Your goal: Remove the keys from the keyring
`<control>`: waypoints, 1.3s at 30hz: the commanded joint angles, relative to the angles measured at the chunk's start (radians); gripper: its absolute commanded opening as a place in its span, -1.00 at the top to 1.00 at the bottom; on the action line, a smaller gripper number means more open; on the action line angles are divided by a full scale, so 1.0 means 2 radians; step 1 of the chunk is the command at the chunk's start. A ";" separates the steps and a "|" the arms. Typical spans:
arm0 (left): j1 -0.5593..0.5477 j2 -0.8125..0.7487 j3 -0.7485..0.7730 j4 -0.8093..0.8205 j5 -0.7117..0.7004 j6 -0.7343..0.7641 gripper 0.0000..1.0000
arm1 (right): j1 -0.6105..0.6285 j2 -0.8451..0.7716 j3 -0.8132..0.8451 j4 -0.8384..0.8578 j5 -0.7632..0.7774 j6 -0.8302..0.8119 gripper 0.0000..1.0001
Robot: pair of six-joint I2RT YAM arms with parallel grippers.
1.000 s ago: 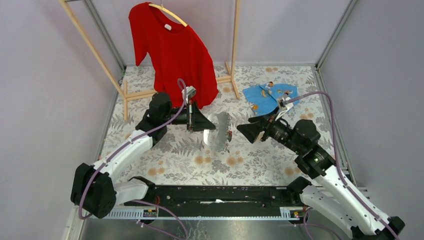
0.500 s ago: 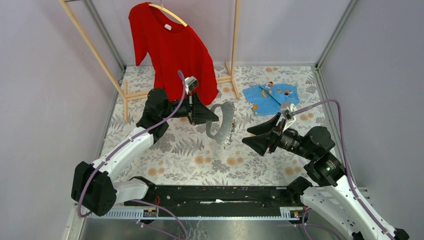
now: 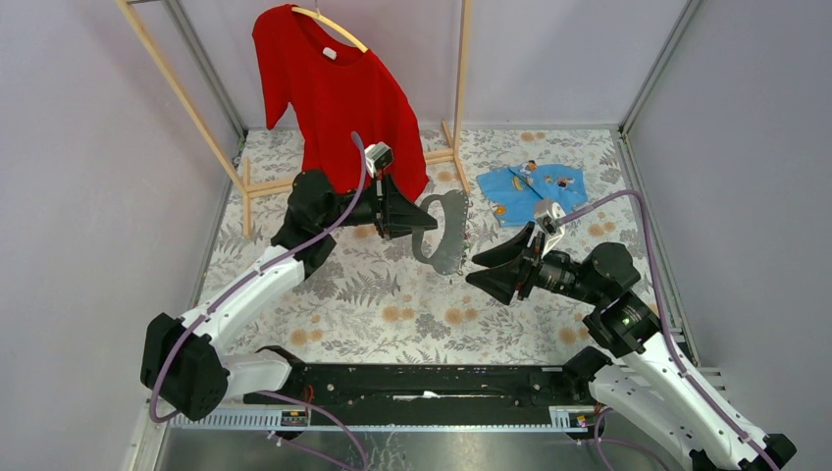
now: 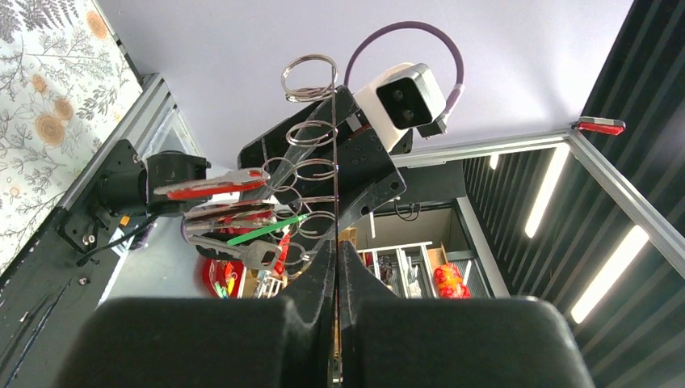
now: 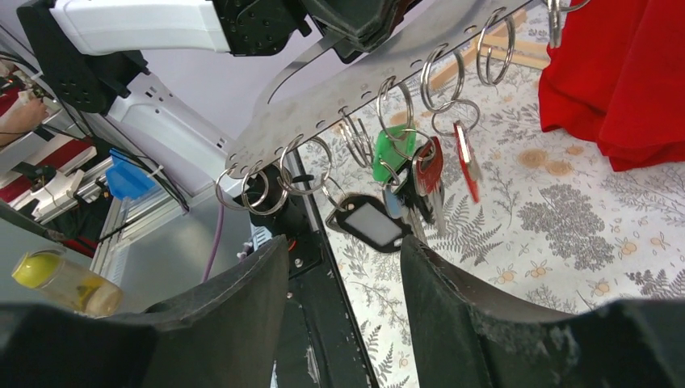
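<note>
Left gripper (image 3: 420, 218) clenched on one end of the keyring (image 3: 446, 234), holding it in the air over the floral table (image 3: 392, 304), near the red shirt (image 3: 338, 88). Keys (image 5: 416, 166) (green head, red heads, a black tag among them) dangle from split rings along its edge. Right gripper (image 3: 474, 269) part open, just beside the keys, apart from them.

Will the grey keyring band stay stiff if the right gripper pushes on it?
Probably flexes a little: the keyring is a thin strip, a mere line edge-on in the left wrist view, clamped only at one spot by the left gripper. The keys hang on loose rings, so they would likely swing.
</note>
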 commanded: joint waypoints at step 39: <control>-0.003 -0.016 0.056 -0.002 -0.033 -0.007 1.00 | 0.030 0.036 0.026 0.076 0.022 0.029 -0.19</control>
